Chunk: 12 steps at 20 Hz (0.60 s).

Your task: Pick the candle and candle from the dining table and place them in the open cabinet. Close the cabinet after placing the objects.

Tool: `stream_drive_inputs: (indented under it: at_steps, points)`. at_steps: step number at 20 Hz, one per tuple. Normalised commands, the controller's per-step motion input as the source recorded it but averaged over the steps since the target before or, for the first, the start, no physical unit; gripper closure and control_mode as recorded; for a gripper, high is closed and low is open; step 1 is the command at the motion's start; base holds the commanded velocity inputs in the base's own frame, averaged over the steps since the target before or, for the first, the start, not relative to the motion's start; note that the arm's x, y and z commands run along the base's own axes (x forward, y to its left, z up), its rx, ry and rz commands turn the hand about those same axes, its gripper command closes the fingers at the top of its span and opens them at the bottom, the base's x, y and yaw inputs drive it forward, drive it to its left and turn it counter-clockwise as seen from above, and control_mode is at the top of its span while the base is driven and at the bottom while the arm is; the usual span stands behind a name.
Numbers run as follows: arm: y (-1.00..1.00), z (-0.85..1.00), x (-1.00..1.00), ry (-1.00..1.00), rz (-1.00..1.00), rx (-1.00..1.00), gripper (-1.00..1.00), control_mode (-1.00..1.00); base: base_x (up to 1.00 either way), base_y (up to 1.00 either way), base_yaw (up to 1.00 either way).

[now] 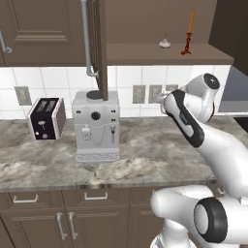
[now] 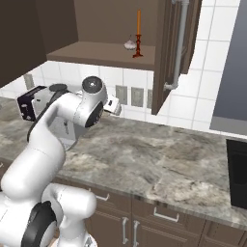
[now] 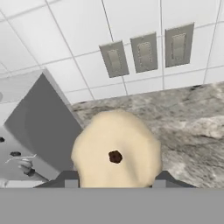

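the jaws grasp the cream candle (image 3: pixel 116 153), which sits between the two dark fingertips (image 3: pixel 68 178) in the hand view, its round top and dark wick facing the camera. the hand (image 1: pixel 163 102) hangs above the far part of the table (image 1: pixel 145 155), just in front of the tiled wall and its three grey outlets (image 3: pixel 144 51). in the right base view the candle shows as a small pale end (image 2: pixel 116 103) past the wrist, near the outlets.

the orange taper (image 1: pixel 189 31) stands upright in its red holder on the shelf of the open cabinet (image 1: pixel 160 53), near the shelf's right end and front edge. a small pale garlic-like thing (image 1: pixel 164 43) lies just to its left on the same shelf; they are near but apart. the cabinet door (image 2: pixel 176 53) stands open, swung out toward the room, with its long silver handle (image 2: pixel 179 46) showing.

on the table below, a white coffee machine (image 1: pixel 96 126) stands left of the hand, and a toaster (image 1: pixel 46 117) further left. the machine's grey side (image 3: pixel 43 122) shows at the left of the hand view.
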Motion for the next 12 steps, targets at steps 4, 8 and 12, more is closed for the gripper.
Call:
stream_drive_inputs:
  at_steps: [4, 8, 12]
  points:
    - [0.01, 0.77, 0.27, 0.0, 0.0, 0.0, 1.0, -1.0, 0.0, 0.0, 0.0]
    - [0.01, 0.74, 0.32, 0.0, 0.0, 0.0, 1.0, -1.0, 0.0, 0.0, 0.0]
    - [0.06, 0.57, 0.14, -0.03, 0.0, 0.0, 1.0, -1.0, 0.0, 0.0, 0.0]
